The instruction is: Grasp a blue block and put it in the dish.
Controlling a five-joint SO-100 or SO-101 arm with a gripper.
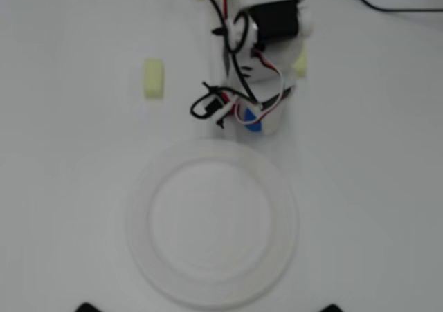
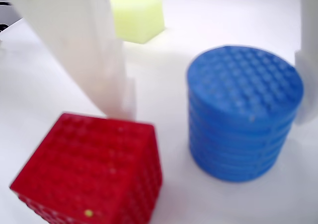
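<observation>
On a white surface [image 1: 360, 160], the dish [image 1: 212, 286] lies just below the arm [image 1: 266, 32] in the overhead view, whose end effector [image 2: 213, 92] stands open around the upright blue block [image 2: 243, 114], one finger [image 2: 84, 50] touching the red cube [image 2: 94, 177], a pale yellow block [image 2: 139, 16] behind.

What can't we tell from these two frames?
- Red cube: hidden under the arm in the overhead view.
- Blue block: only a sliver shows overhead, arm covers the rest.
- Hand: right finger cut off by the wrist view's edge; contact with the block unclear.
- Dish: outside the wrist view.
</observation>
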